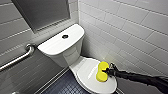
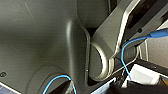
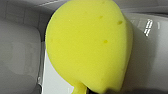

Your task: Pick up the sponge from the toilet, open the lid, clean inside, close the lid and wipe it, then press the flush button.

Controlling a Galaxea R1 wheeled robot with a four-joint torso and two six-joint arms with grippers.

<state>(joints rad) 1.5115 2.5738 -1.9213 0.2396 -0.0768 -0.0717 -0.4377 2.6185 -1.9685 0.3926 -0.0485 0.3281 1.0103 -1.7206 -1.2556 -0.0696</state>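
The white toilet [image 1: 75,53] stands against the tiled wall with its lid [image 1: 87,75] down over the bowl. My right gripper [image 1: 108,71] comes in from the right and is shut on the yellow sponge [image 1: 102,72], which rests against the right side of the lid. In the right wrist view the sponge [image 3: 87,45] looms large with the white lid [image 3: 147,62] behind it. The small dark flush button [image 1: 65,36] sits in the middle of the tank top. My left gripper is open and holds nothing that I can see.
A metal grab bar [image 1: 20,57] runs along the left wall. White tiled walls close in on both sides of the toilet. Dark tiled floor [image 1: 65,86] lies in front on the left. A grey panel [image 1: 42,12] hangs above the tank.
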